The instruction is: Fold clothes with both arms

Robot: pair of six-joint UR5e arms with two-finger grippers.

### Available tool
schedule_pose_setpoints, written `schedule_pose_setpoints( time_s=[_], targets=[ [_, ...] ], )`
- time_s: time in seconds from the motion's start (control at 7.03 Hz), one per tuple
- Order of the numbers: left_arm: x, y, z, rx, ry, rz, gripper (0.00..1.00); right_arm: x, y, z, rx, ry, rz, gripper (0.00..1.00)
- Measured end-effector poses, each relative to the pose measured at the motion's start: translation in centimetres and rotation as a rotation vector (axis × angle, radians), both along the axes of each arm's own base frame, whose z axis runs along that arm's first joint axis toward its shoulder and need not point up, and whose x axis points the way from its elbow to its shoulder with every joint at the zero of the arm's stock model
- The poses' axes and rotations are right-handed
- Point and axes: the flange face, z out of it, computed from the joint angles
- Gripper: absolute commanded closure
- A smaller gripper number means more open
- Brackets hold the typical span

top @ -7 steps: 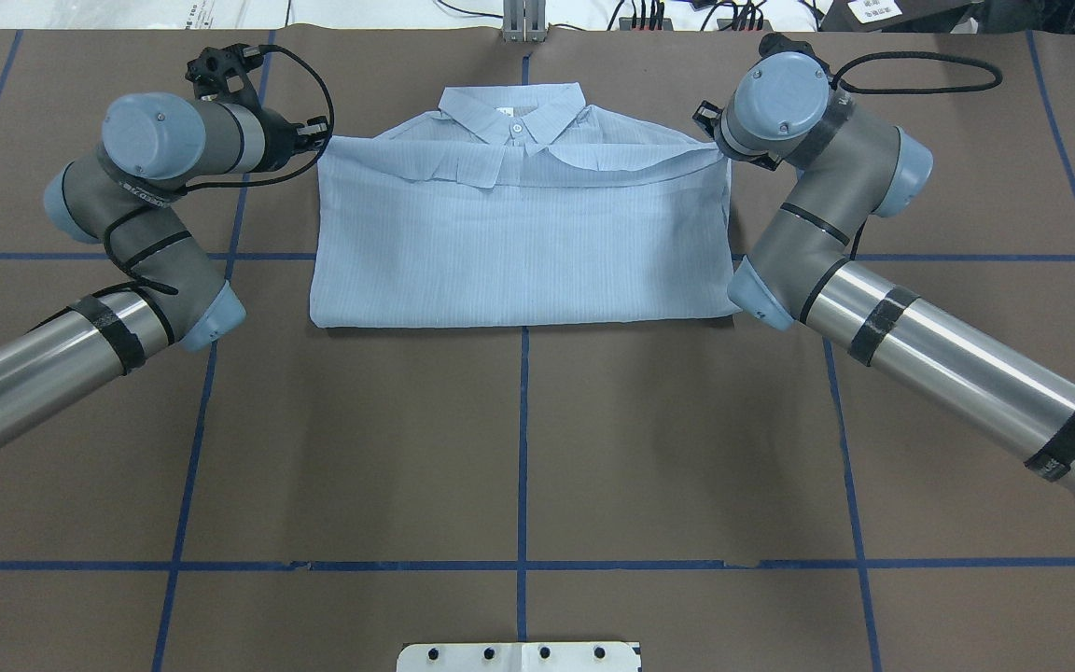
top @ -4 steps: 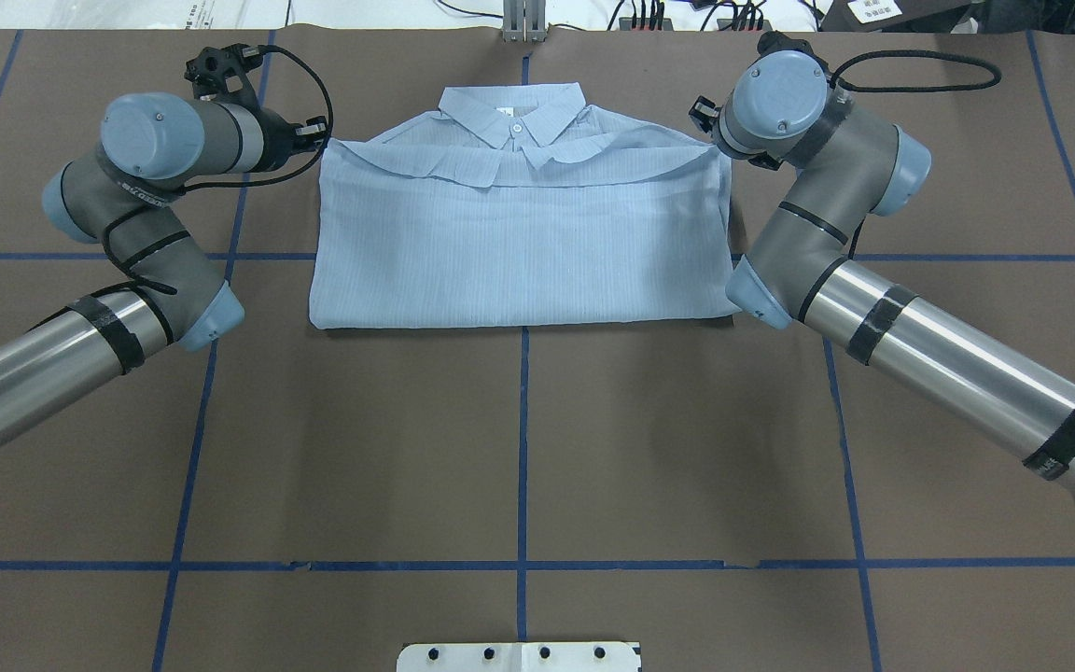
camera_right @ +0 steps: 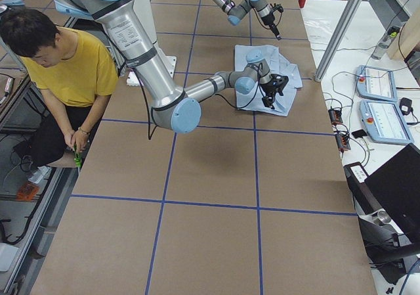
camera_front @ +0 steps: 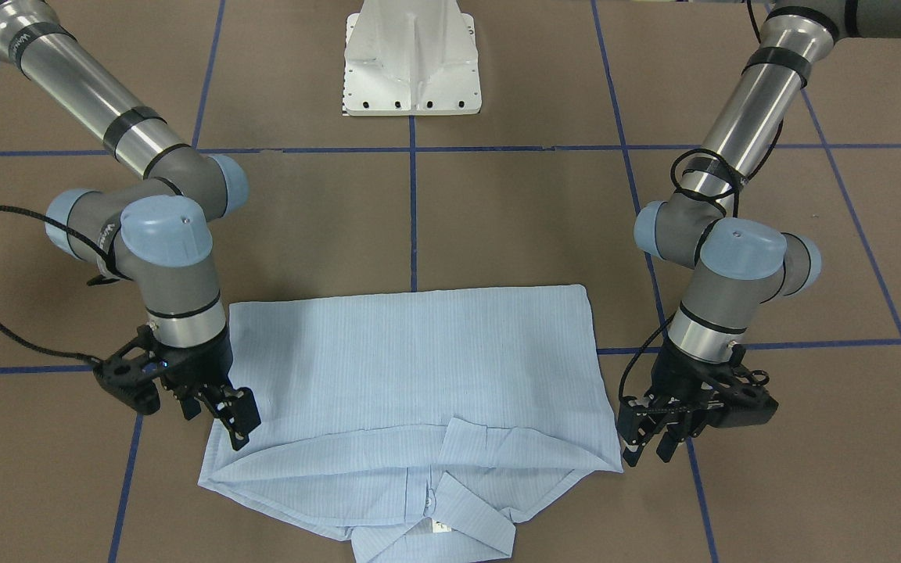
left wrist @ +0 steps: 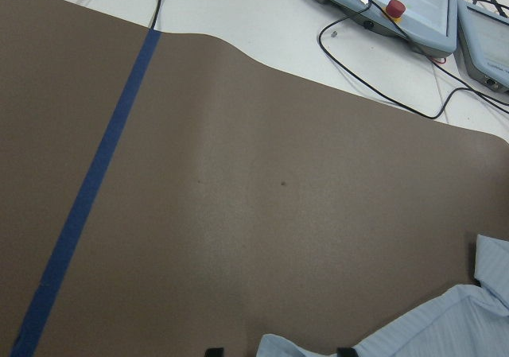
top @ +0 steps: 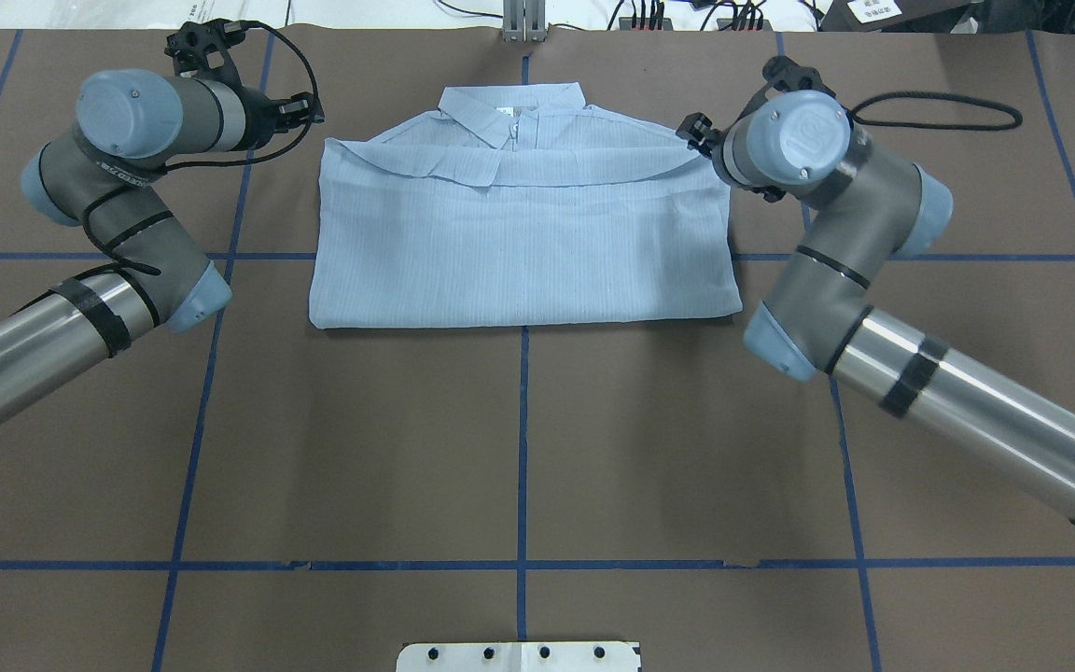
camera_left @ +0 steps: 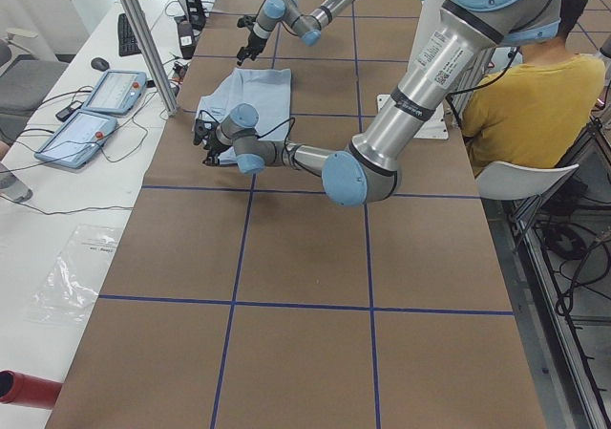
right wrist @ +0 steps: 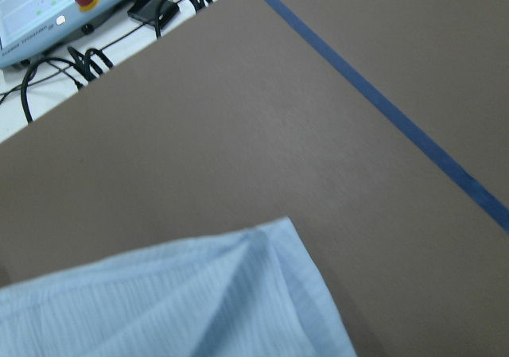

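**Shirt**: lies flat on the far half of the surface, centred on the middle tape line, with the collar towards the far edge. It is folded to a wide rectangle. The lower part is turned up over the body, its free edge running straight across just below the collar, and the crease is on the robot's side. No sleeve shows. A small pleat sits in the free edge, left of the collar in the overhead view.

**Left tool**: just beside the shirt's far corner on its own side, and apart from the cloth so far as can be seen. It is spread. Its wrist view shows two tips well apart with nothing between them.

**Right tool**: at the opposite far corner, low over the shirt's edge. It appears spread and empty. Whether a finger touches the cloth cannot be told.

**Assessment:** the upward fold looks laid, and the step in hand is judged to be clearing both tools from the corners.
- Both should lift straight up before moving away. Cloth this thin would drag on any snagged finger and pull the edge askew.
- For a further fold, each tool should pinch all layers at its corner.
- The arms should travel level and together to hold the edges matched.
- The pleat should be smoothed first.
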Motion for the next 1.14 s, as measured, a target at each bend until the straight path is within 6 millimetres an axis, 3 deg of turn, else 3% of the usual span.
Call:
schedule_pose_setpoints(
  time_s=[0.14, 0.43, 0.57, 0.85, 1.0, 1.14],
  targets=[
    [-0.3, -0.1, -0.1, 0.005, 0.000, -0.002, 0.39, 0.6, 5.1, 0.6, 0.012, -0.028, -0.020, 0.03],
    [-0.7, -0.2, 0.1, 0.006, 0.001, -0.005, 0.39, 0.0, 10.6, 0.4, -0.029, -0.102, -0.024, 0.12],
    [-0.8, -0.2, 0.2, 0.007, 0.001, -0.005, 0.39, 0.0, 12.0, 0.6, -0.052, -0.124, -0.020, 0.13],
    [-0.9, 0.0, 0.2, 0.011, 0.003, -0.005, 0.39, -0.2, 12.9, 1.6, -0.076, -0.121, -0.020, 0.16],
    [-1.0, 0.0, 0.1, 0.013, 0.005, -0.005, 0.39, -0.4, 13.1, 2.4, -0.085, -0.112, -0.023, 0.25],
    [-1.1, 0.1, 0.1, 0.013, 0.005, -0.005, 0.39, -0.7, 13.4, 2.8, -0.090, -0.105, -0.028, 0.47]
  ],
)
